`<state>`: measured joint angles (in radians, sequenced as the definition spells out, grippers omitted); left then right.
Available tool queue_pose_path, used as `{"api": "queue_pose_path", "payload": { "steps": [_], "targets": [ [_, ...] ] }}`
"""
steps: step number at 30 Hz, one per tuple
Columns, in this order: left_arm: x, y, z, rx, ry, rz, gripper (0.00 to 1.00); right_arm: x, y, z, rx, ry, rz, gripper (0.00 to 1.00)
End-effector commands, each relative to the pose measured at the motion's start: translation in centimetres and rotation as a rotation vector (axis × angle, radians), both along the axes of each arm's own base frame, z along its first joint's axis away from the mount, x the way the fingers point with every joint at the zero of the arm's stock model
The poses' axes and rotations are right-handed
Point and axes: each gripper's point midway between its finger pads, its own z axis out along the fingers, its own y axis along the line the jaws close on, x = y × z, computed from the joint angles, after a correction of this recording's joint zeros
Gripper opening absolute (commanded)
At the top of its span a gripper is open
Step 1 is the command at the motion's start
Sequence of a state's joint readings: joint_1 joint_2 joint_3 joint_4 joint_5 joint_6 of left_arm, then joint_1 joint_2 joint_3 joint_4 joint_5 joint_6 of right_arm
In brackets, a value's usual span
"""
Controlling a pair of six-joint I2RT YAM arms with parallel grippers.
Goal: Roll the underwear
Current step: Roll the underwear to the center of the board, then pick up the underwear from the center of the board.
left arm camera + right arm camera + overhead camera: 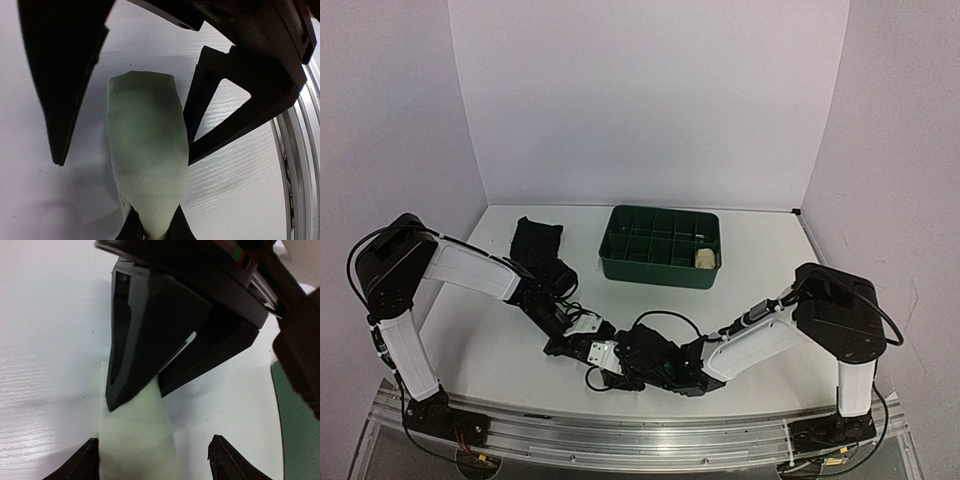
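Pinching one end of the white underwear (147, 150), the left pincer (152, 232) is closed on the cloth. Its two dark fingers press together so that the fabric narrows to a point between them in the left wrist view. From that pinch the garment runs across the desk (760, 270) as a thick, rolled-looking band with a rounded far end, lying on the white surface. The right pincer (157, 460) faces it from the other side with its jaws spread wide and clamping nothing. In its own wrist view one fingertip sits just beside the edge of the fabric and the other stands apart from it. In the left wrist view those same open fingers straddle the far end of the band, one on each side. Seen from above, the two pincers meet nose to nose near the front middle of the desk, and the white garment is mostly hidden beneath them. The black underwear (536, 250) lies spread out toward the back left of the desk, close to the left arm. A green divided tray (660, 272) stands at the back centre, to the right of the black garment and apart from it. A small cream cloth bundle (705, 258) sits in a compartment near the tray's front right corner.
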<state>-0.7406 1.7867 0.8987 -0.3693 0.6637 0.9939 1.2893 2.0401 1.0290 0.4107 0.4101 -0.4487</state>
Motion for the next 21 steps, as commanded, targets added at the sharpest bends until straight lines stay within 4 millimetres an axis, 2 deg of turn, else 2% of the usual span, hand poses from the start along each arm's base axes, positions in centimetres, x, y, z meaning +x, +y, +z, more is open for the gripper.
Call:
{"api": "queue_pose_path", "payload": {
  "steps": [1,6,10,13,17,19,20,21],
  "targets": [
    [-0.2,0.2,-0.6,0.043,0.05,0.004,0.0,1.2,1.3,1.3,0.015,-0.071,-0.002,0.71],
    [-0.1,0.1,-0.4,0.041,0.051,0.004,0.0,0.2,0.6,-2.3,-0.079,0.04,-0.004,0.61],
    [-0.2,0.1,-0.4,0.043,0.058,-0.002,0.0,-0.1,-0.2,-5.2,-0.144,0.136,-0.073,0.46],
    [-0.4,0.1,-0.3,0.041,0.064,-0.011,0.0,-0.1,-1.0,-6.4,-0.176,0.165,-0.114,0.31],
    [-0.5,-0.1,0.3,0.027,0.074,-0.017,0.01,-0.3,-2.5,-6.7,-0.216,0.202,-0.168,0.13],
    [-0.2,-0.2,0.8,0.015,0.083,-0.009,0.1,-0.6,-3.2,-6.4,-0.221,0.228,-0.2,0.05],
    [0.0,-0.2,1.2,0.007,0.086,0.0,0.18,-0.7,-3.7,-6.3,-0.229,0.245,-0.22,0.01],
    [0.5,-0.2,1.8,-0.005,0.092,0.014,0.31,-0.9,-4.4,-6.3,-0.241,0.266,-0.248,0.0]
  ]
}}
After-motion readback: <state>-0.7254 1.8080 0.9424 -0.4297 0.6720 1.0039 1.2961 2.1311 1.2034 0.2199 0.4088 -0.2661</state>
